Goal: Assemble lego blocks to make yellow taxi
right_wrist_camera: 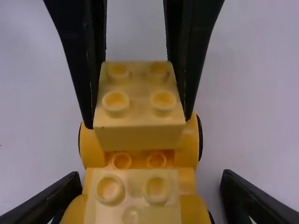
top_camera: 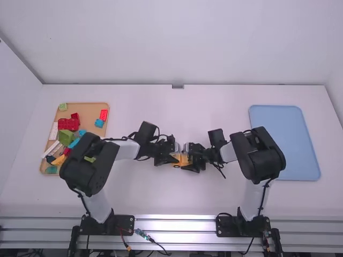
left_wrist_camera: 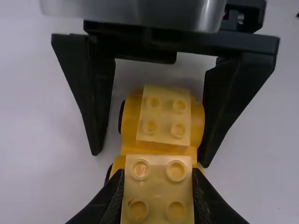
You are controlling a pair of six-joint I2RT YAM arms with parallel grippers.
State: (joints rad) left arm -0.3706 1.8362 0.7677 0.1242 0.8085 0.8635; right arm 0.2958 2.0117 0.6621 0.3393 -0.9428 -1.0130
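Observation:
In the high view my left gripper [top_camera: 172, 157] and right gripper [top_camera: 188, 159] meet mid-table over the yellow car [top_camera: 181, 159]. My left gripper [left_wrist_camera: 158, 179] is shut on a pale yellow block [left_wrist_camera: 158, 192] at one end of the orange-yellow wheeled base [left_wrist_camera: 129, 122]. I cannot tell whether that block is fully pressed down. A second pale yellow block [left_wrist_camera: 164, 109] rests on the base's other end. In the right wrist view, my right gripper [right_wrist_camera: 150, 181] is open, its fingers either side of the base [right_wrist_camera: 186, 147] near this second block [right_wrist_camera: 133, 193].
At the left, an orange-brown tray [top_camera: 91, 107] holds loose red, green, blue and white blocks, with the left arm partly over it. A blue tray [top_camera: 284, 139] lies at the right, beside the right arm.

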